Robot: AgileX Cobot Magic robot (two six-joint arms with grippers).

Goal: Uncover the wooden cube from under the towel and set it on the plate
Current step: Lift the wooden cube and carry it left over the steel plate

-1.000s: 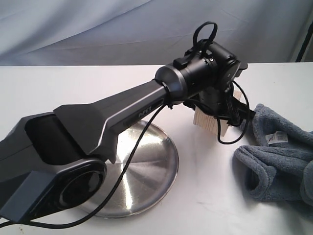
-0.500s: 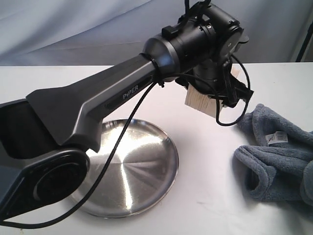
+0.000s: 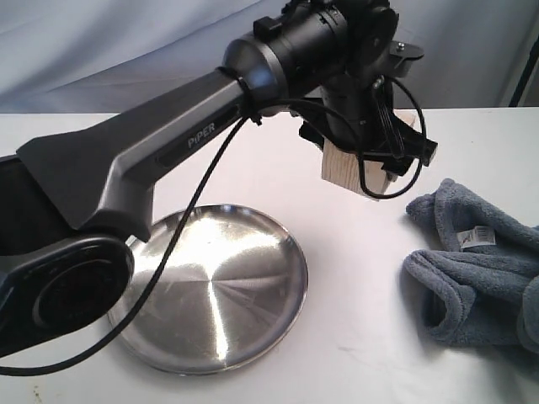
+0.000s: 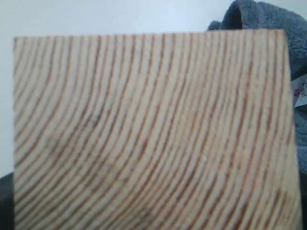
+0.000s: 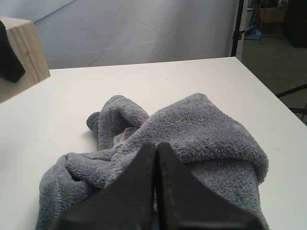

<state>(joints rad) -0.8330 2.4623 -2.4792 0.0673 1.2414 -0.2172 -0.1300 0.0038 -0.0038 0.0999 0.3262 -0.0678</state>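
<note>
Cube is pinched aloft by left end effector, "PiPER" read on its arm; right end effector is seen pressed together.

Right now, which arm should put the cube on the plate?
Left. The left gripper holds the wooden cube in the air near the plate. The right gripper is shut, over by the towel.

- 1 wooden cube
- 1 towel, carrying 1 white label
- 1 plate
- 1 bench
- 2 hands: left hand, right hand
- 1 arm in the exterior view
- 1 black cable on it
</note>
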